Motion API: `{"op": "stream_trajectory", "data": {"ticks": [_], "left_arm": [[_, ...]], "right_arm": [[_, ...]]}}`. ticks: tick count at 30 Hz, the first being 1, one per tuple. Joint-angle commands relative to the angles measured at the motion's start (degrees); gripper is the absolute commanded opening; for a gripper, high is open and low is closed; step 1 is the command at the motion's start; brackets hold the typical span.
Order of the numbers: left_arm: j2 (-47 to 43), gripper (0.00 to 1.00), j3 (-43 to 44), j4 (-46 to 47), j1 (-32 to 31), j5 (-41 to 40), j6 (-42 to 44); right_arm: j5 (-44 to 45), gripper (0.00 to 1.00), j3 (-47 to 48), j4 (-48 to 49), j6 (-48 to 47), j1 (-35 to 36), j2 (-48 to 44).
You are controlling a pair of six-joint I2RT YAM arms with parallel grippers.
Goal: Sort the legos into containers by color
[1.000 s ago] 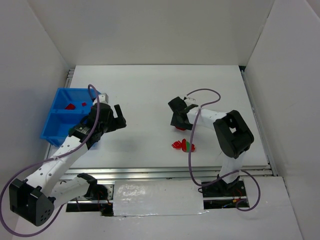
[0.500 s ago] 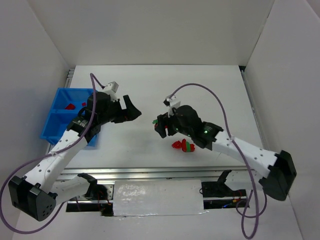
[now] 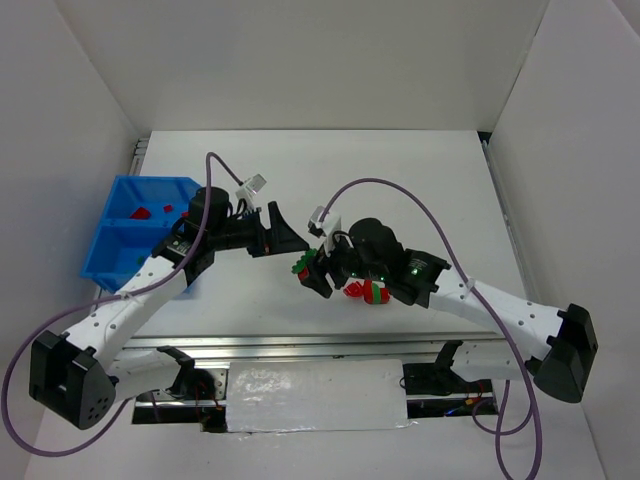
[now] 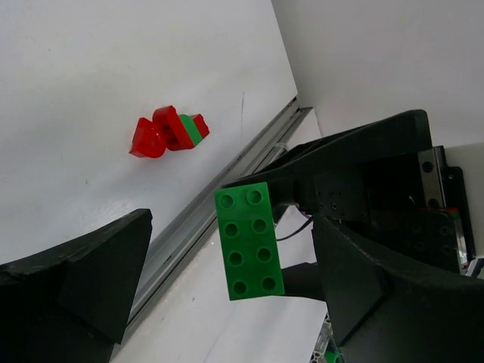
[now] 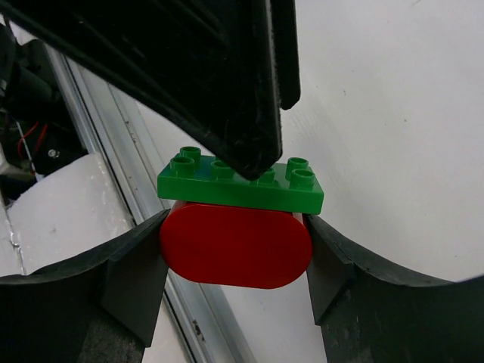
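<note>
The white counter (image 3: 420, 180) carries everything, and both arms reach in over its middle. The left arm (image 3: 130, 310) stretches rightward and the right arm (image 3: 480, 300) leftward, so the 2 tools meet tip to tip.

The blue bin (image 3: 112, 250) lies well to the left of the left tool (image 3: 284, 236), beside that arm's forearm, with 1 wall splitting it into 2 compartments.

The left tool stands spread wide, its 2 fingers (image 4: 76, 280) on either side of the right tool's load without gripping it. The right tool (image 3: 313, 272) pinches a rounded red brick (image 5: 236, 244) between its pads, and a green plate (image 4: 249, 242) with 8 studs sits on top of that brick. In the right wrist view, 1 finger of the left tool hangs just over the plate's studs; whether it touches them I cannot tell.

A small cluster of red and green bricks (image 3: 368, 290) rests on the counter just beside the right tool, near its wrist.

3 red bricks (image 3: 140, 212) lie in the bin's far compartment, well apart from both tools.
</note>
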Motion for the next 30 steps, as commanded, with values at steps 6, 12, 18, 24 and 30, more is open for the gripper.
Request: {"op": "stream_trajectory", "data": {"ticks": [6,12,18,24,30], "left_arm": [[0.4,0.88,-2.1,3.6,-1.2,3.5,0.2],[3.6,0.78,-2.8,6.0,-2.1,5.0,0.1],[5.0,0.23,-0.2,4.5,-3.5,5.9,1.8],[3.7,0.0,1.8,2.1,-2.5,6.2,3.7],[0.3,0.0,2.7,-0.6,8.0,10.2,5.8]], "right_arm": [[5.9,0.0,1.5,4.4,-1.2,0.9,-1.0],[3.9,0.0,3.7,4.7,-1.0,2.5,1.5],[8.7,0.0,4.2,6.4,-1.1,3.0,3.6],[9.9,0.0,1.0,9.0,-1.9,2.8,3.8],[11.5,0.0,-6.0,12.4,-1.9,2.5,-1.7]]}}
